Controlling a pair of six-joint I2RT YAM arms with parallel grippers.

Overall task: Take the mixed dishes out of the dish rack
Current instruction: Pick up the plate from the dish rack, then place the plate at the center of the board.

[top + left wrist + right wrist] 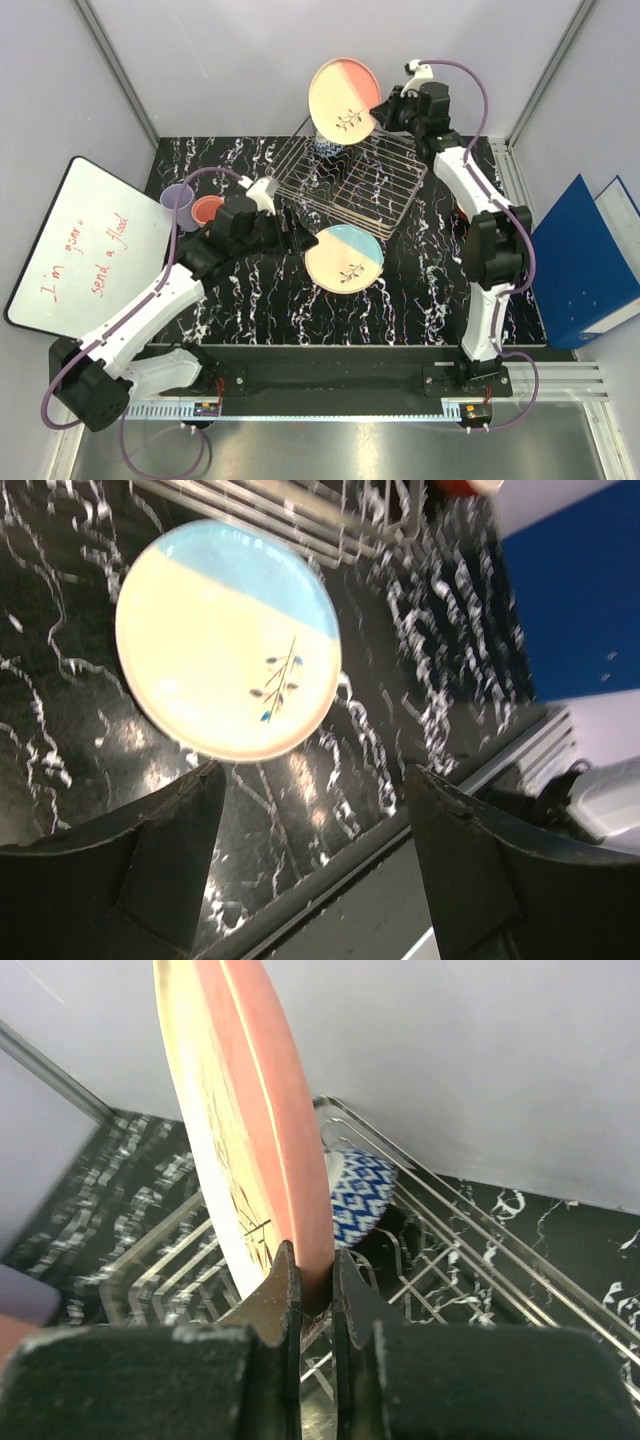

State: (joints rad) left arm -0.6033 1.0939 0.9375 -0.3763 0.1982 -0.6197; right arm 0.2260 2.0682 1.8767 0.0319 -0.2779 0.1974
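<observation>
Overhead first: the right gripper (378, 108) pinches the rim of the cream/pink plate (342, 96), which hangs on edge above the far end of the dish rack (385, 190). The cream/blue plate (344, 257) lies flat on the table (420, 290) just in front of the rack. The left gripper (290, 232) sits beside it, spread wide and carrying nothing. A lavender cup (178, 207) and a red bowl (208, 210) stand together at the left, well apart from the rack. Risk: the nearest landing zone is taken, so a careless put-down could strike plate against plate.

Left wrist view: the fingers stand far apart with only the table between them, and the cream/blue plate lies ahead of them, untouched. Risk: a sweep of this arm could shove the plate back against the rack wires.

Right wrist view: the jaws are nearly closed on a narrow bite of the plate's lower rim, so most of the plate stands above the grip. A blue-white patterned bowl (358, 1195) sits in the rack close behind. Risk: so shallow a hold may let the plate pivot or slip during a swing. It would then drop onto the wires or the bowl. A low exit path could also snag the tines.
</observation>
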